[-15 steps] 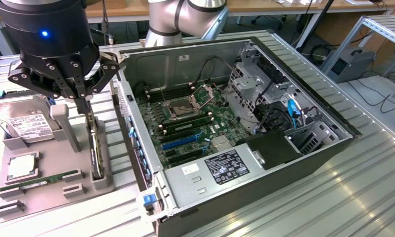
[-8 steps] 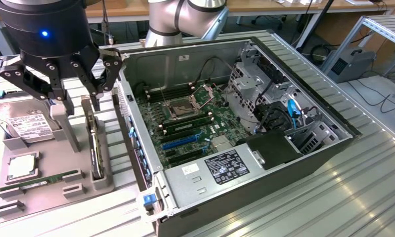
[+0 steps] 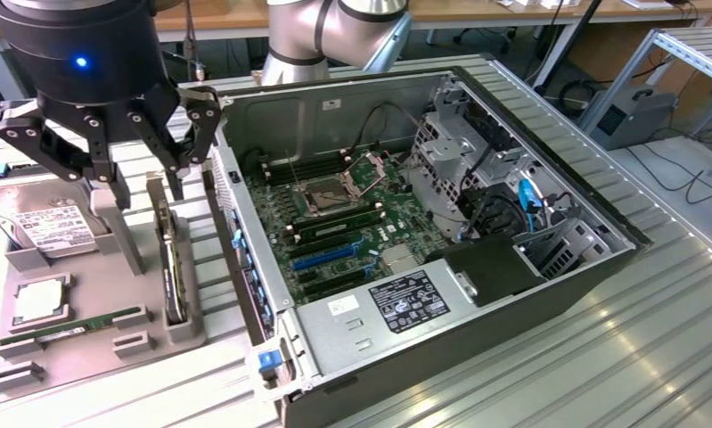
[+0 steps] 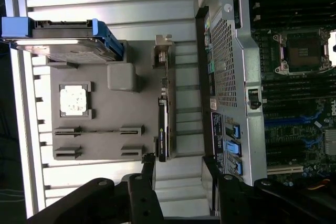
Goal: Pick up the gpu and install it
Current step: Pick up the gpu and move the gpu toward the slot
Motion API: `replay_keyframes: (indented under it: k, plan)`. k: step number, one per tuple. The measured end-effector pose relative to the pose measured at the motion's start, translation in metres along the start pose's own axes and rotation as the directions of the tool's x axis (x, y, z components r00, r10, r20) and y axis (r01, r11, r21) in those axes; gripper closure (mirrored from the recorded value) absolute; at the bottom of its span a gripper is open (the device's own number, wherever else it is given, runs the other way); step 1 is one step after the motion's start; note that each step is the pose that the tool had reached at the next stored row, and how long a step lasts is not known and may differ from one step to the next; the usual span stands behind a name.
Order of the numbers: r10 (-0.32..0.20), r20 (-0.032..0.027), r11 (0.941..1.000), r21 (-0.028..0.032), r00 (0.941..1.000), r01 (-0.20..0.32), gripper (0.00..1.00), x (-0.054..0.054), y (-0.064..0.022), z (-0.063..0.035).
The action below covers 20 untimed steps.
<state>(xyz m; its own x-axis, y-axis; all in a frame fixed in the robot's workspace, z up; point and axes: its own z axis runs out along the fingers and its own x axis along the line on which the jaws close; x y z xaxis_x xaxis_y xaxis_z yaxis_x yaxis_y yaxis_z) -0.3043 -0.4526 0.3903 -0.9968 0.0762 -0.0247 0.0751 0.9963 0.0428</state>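
Observation:
The gpu (image 3: 171,272) stands on its long edge in a slot at the side of the grey holder (image 3: 94,357) nearest the computer case, its silver bracket at the far end. In the wrist view the gpu (image 4: 163,129) shows as a thin dark strip with the silver bracket (image 4: 163,53) beyond it. My black gripper (image 3: 142,192) hangs above the near end of the holder, open, with nothing between its fingers. Seen from the wrist, the gripper (image 4: 178,182) has one finger (image 4: 147,174) near the card's end.
The open computer case (image 3: 569,267) lies on the exterior view's right, with its motherboard and blue slots (image 3: 326,254) exposed. The holder also carries a hard drive (image 3: 46,223), a processor (image 3: 41,303) and a memory stick (image 3: 70,328). Everything rests on a ribbed metal table (image 3: 641,357).

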Motion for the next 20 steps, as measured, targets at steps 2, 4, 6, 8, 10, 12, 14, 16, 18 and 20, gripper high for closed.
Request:
replay_keyframes:
  k: [2, 4, 6, 8, 10, 12, 14, 16, 18, 20]
  plan:
    - [0.000, 0.0000, 1.0000, 0.0000, 1.0000, 0.000, 0.52, 0.000, 0.0000, 0.0017]
    - [0.000, -0.0001, 1.0000, 0.0001, 1.0000, 0.000, 0.52, 0.000, 0.0005, 0.0031]
    - [0.000, -0.0001, 1.0000, 0.0001, 1.0000, 0.000, 0.52, 0.000, 0.0019, 0.0051]
    - [0.000, 0.0000, 1.0000, 0.0001, 1.0000, 0.000, 0.52, 0.000, 0.0035, 0.0067]
    - [0.000, -0.0001, 1.0000, 0.0001, 1.0000, 0.000, 0.52, 0.001, 0.0050, 0.0082]
    - [0.000, -0.0001, 1.0000, 0.0001, 1.0000, 0.000, 0.52, 0.001, 0.0062, 0.0098]
    - [0.000, 0.0000, 1.0000, 0.0000, 1.0000, 0.000, 0.52, 0.001, 0.0069, 0.0113]
    - [0.000, 0.0000, 1.0000, 0.0001, 1.0000, 0.000, 0.52, 0.001, 0.0074, 0.0128]
    - [0.000, -0.0001, 1.0000, 0.0003, 1.0000, 0.000, 0.52, 0.001, 0.0077, 0.0142]
    - [0.000, -0.0001, 1.0000, 0.0003, 1.0000, 0.000, 0.52, 0.001, 0.0077, 0.0159]
